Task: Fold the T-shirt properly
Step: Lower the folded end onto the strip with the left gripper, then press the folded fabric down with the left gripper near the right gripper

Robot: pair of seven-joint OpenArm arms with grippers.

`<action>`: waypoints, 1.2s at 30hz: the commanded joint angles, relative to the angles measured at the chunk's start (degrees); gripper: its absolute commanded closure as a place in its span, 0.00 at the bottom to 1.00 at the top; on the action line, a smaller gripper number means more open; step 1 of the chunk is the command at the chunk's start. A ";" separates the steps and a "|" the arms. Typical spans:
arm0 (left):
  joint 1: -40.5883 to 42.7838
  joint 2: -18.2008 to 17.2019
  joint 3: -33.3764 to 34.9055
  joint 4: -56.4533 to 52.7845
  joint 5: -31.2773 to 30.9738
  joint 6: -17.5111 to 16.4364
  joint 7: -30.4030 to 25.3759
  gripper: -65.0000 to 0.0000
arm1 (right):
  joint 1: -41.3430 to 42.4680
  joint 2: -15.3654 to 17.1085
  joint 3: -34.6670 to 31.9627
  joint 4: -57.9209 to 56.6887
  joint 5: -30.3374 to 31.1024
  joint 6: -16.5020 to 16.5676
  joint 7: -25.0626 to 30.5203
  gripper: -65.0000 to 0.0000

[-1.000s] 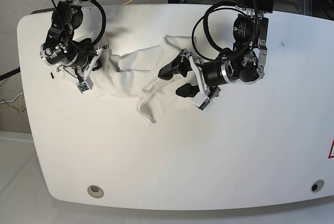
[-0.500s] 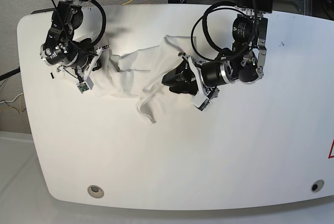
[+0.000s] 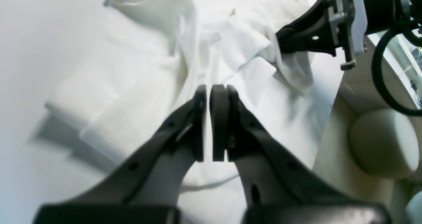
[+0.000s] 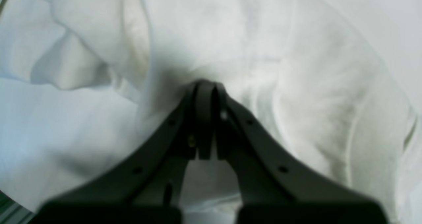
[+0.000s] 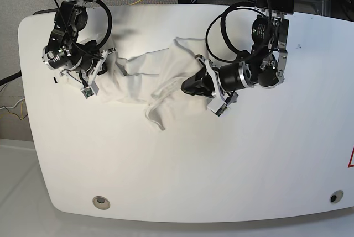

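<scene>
The white T-shirt (image 5: 141, 79) lies crumpled at the back of the table, stretched between my two arms. In the base view my left gripper (image 5: 185, 86) sits at the shirt's right edge. The left wrist view shows that left gripper (image 3: 208, 87) shut, with a fold of the T-shirt (image 3: 132, 95) running up into its tips. My right gripper (image 5: 102, 64) is at the shirt's left end. In the right wrist view this right gripper (image 4: 207, 83) is shut, with the T-shirt's cloth (image 4: 296, 102) puckered around its tips. No prints or tag show.
The glossy white table (image 5: 193, 165) stretches wide toward the front, with one hole (image 5: 100, 201) at the front left and another hole (image 5: 335, 197) at the front right. Cables hang behind the back edge. A pale round cushion (image 3: 382, 141) lies beyond the table edge.
My left gripper went from wide open to shut at the shirt's right edge, and its arm shifted slightly right. The right arm stayed still.
</scene>
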 commanded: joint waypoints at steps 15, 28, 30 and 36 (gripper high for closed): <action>-0.75 -0.04 0.31 -4.60 1.40 -0.68 -6.28 0.98 | 0.70 0.54 0.18 0.62 0.08 -0.03 0.22 0.99; -0.93 -0.04 4.88 -11.37 1.67 -2.48 -12.87 0.98 | 0.70 0.63 0.18 0.89 0.08 -0.03 0.22 0.99; -0.93 -0.04 5.41 -12.60 1.67 -2.48 -14.37 0.98 | 0.70 0.63 0.18 0.89 0.08 -0.03 0.22 0.99; -0.93 -0.04 5.94 -16.65 1.67 -2.48 -17.97 0.98 | 1.85 1.95 0.18 0.89 0.17 -0.03 0.22 0.99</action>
